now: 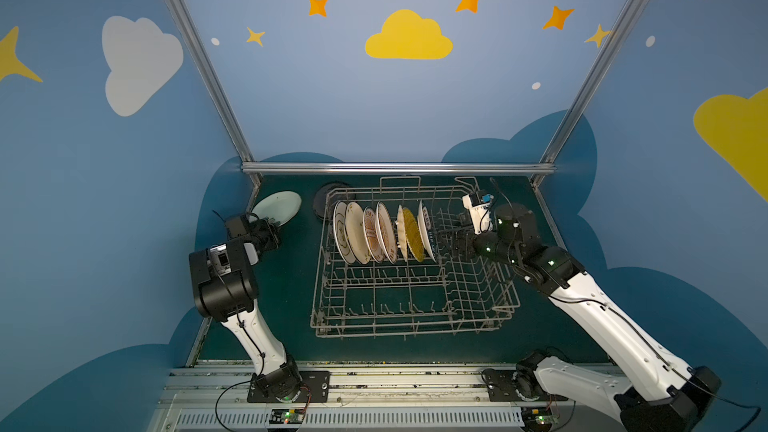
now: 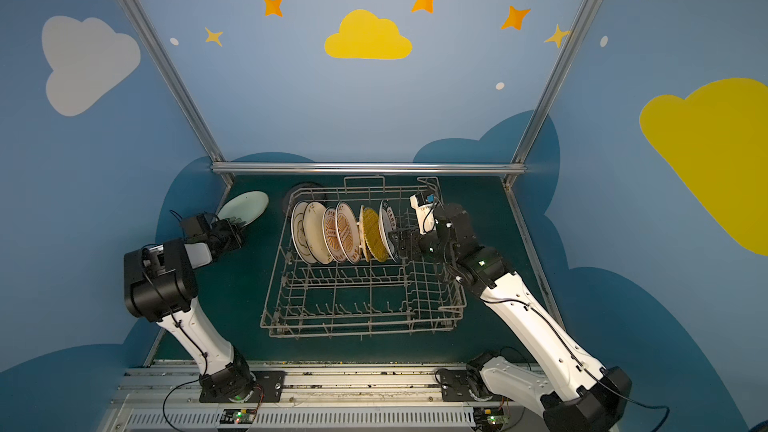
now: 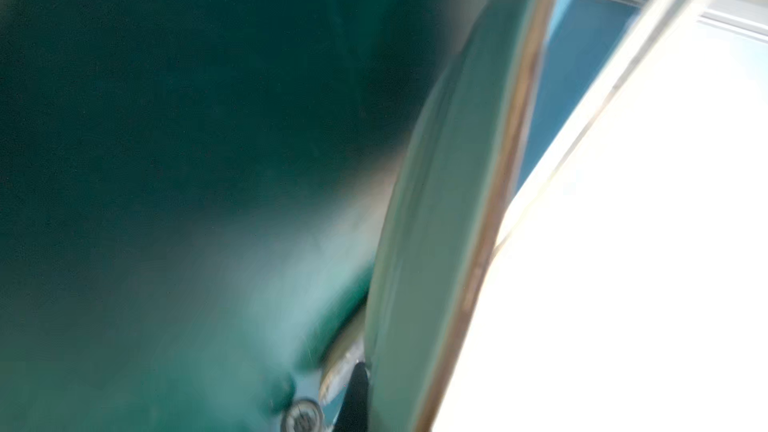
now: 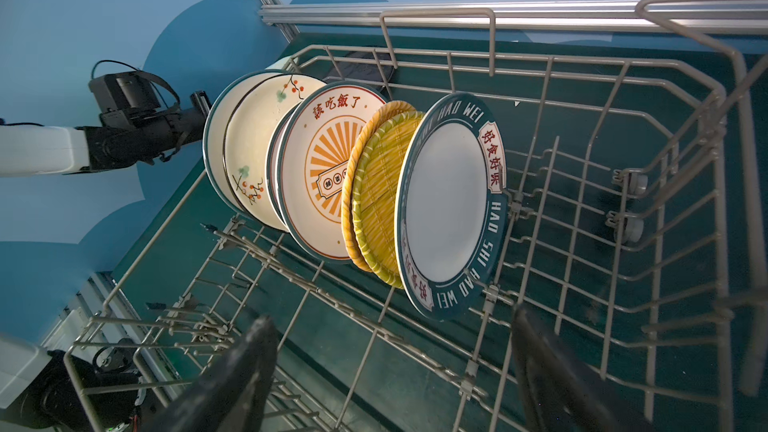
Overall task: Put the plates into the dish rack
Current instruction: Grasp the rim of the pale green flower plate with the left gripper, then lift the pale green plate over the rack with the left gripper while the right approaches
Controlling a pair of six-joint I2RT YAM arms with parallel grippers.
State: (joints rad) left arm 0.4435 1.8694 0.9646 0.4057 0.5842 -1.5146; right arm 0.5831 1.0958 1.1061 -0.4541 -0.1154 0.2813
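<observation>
The grey wire dish rack (image 1: 415,332) (image 2: 361,331) sits mid-table. Several plates stand upright in its far row. They include a floral one (image 4: 253,151), an orange sunburst one (image 4: 328,168), a yellow woven one (image 4: 378,201) and a dark lettered-rim one (image 4: 444,205) (image 1: 426,228). My right gripper (image 4: 390,351) (image 1: 442,238) hangs open inside the rack, just right of the lettered plate, with nothing between its fingers. My left gripper (image 1: 272,228) (image 2: 235,226) is shut on the rim of a pale green plate (image 1: 277,209) (image 3: 449,201), held tilted at the table's far left.
A black plate (image 1: 328,197) (image 2: 299,191) lies flat on the green mat behind the rack's far left corner. An aluminium frame rail (image 1: 399,168) and blue walls close the back and sides. The rack's near rows of tines (image 1: 395,309) hold nothing.
</observation>
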